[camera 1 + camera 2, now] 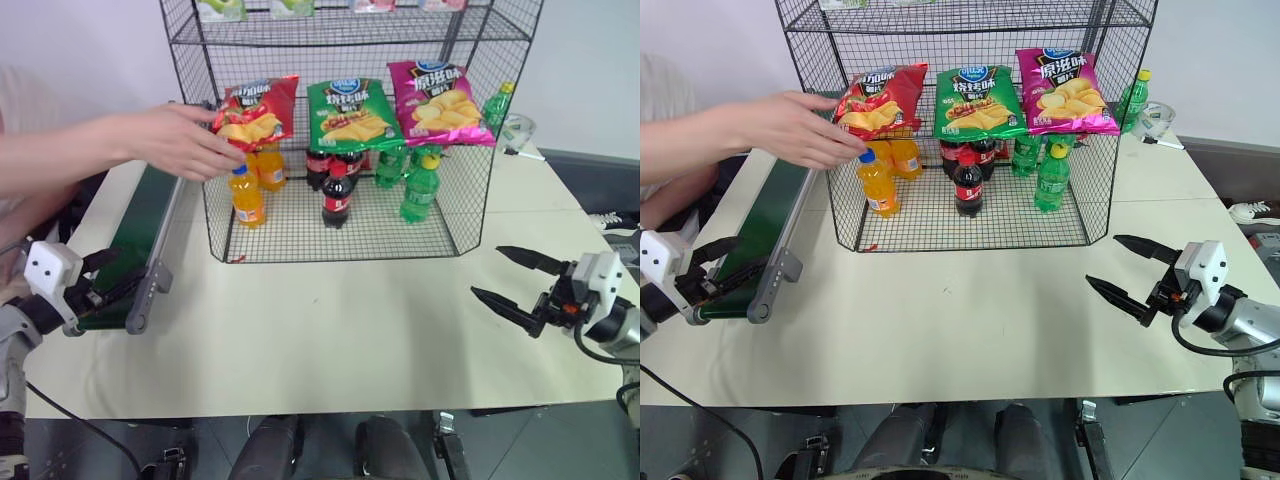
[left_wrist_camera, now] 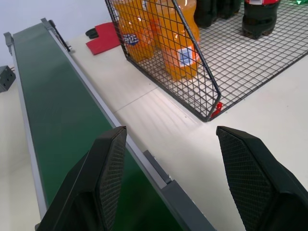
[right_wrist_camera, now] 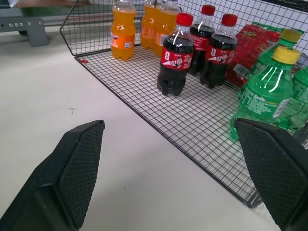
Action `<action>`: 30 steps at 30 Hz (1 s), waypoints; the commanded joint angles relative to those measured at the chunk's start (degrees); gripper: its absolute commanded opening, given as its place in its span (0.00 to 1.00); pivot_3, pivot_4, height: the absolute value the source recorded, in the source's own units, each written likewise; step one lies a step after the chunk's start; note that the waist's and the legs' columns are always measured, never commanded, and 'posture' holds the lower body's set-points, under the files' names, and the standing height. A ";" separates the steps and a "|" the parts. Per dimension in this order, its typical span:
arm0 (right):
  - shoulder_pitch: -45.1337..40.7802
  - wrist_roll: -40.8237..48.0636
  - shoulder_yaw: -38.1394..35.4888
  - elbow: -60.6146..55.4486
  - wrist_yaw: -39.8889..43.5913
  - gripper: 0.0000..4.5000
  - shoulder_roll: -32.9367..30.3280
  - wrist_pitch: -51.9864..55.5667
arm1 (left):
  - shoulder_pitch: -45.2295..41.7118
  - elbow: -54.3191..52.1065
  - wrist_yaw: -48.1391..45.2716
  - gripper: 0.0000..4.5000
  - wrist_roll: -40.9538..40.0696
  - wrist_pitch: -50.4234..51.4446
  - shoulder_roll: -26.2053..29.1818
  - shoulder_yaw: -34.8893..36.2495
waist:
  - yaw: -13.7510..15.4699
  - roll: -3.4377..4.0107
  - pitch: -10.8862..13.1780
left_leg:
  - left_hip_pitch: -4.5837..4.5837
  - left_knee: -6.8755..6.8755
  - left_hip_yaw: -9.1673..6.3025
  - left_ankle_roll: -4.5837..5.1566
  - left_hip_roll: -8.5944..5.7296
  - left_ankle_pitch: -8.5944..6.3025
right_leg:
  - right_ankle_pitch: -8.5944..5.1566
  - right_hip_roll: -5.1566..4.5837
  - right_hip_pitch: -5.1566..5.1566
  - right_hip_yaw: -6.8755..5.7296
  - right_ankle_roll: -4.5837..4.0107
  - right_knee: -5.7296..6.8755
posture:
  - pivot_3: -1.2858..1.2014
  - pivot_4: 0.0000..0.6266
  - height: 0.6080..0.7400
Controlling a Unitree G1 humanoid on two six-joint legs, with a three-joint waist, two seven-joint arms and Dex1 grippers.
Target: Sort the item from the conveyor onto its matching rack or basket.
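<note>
1. One red crisp bag (image 1: 256, 112) with blue logo hangs at the left of the tall black wire-grid rack (image 1: 350, 130); a person's hand (image 1: 180, 140) touches it.
2. Long dark-green conveyor belt (image 1: 140, 235) lies left of the rack.
3. Left gripper (image 2: 168, 178) fingers spread, grasping nothing, over the belt's near end.
4. Right gripper (image 1: 515, 280) fingers spread, grasping nothing, above the white table (image 1: 330, 340).

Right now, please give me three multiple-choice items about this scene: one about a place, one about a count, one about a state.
1. Where is the red crisp bag?
A. On the conveyor
B. At the rack, left of the green bag
C. In the right gripper

2. How many crisp bags hang in that row?
A. Two
B. Three
C. Five

3. How is the left gripper?
A. Open, holding nothing
B. Shut on a bottle
C. Shut on a bag

Answers: 1 B, a person's hand is at it there; 2 B, red, green and the pink bag; 3 A, the fingers stand apart over the belt's edge.
</note>
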 commanded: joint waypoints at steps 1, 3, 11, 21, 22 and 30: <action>-0.97 -0.08 -0.15 -0.13 -0.05 1.00 0.38 -0.87 | 0.67 -1.89 0.34 0.69 -0.82 0.17 0.33 1.27 | -0.02 0.00 0.00 | 0.00 0.00 0.00 0.00 0.00 0.00 | 0.00 0.00 0.00 0.00 0.00 0.00 | 0.52 0.24 1.00; -1.08 -0.12 0.02 -0.24 -0.13 1.00 0.47 -0.80 | 1.08 -2.31 0.45 0.69 -0.87 0.16 0.15 1.25 | -0.02 0.00 0.00 | 0.00 0.00 0.00 0.00 0.00 0.00 | 0.00 0.00 0.00 0.00 0.00 0.00 | 0.52 0.24 1.00; -1.40 -0.25 1.01 -0.96 -0.47 1.00 0.83 -0.60 | 2.91 -4.59 1.83 0.69 -1.09 0.96 -0.48 1.73 | 0.01 0.00 0.00 | 0.00 -0.01 0.00 0.00 0.00 0.00 | 0.00 -0.01 0.00 0.00 0.00 -0.01 | 0.52 0.24 1.00; -2.79 -0.51 3.41 -2.88 -1.85 1.00 2.61 0.05 | 7.14 -9.19 2.90 0.69 -2.58 1.85 -2.27 2.95 | -0.02 0.01 0.01 | 0.00 -0.05 0.00 0.00 0.00 0.00 | 0.00 -0.01 -0.02 0.00 0.00 -0.02 | 0.52 0.24 1.00; -3.00 -0.49 3.62 -2.93 -1.99 1.00 2.65 0.13 | 7.42 -9.48 3.29 0.69 -2.42 1.77 -2.39 2.94 | -0.01 0.01 0.01 | 0.00 -0.05 0.00 0.00 0.00 0.00 | 0.00 -0.01 -0.02 0.01 -0.01 -0.02 | 0.52 0.24 1.00; -4.95 -0.72 5.70 -3.43 -2.23 1.00 3.21 0.59 | 5.40 -6.06 8.72 0.69 2.04 -5.53 -2.01 3.75 | 0.09 0.01 0.01 | 0.00 -0.04 -0.01 0.00 0.00 0.00 | -0.01 -0.01 -0.05 0.00 -0.02 -0.03 | 0.52 0.24 1.00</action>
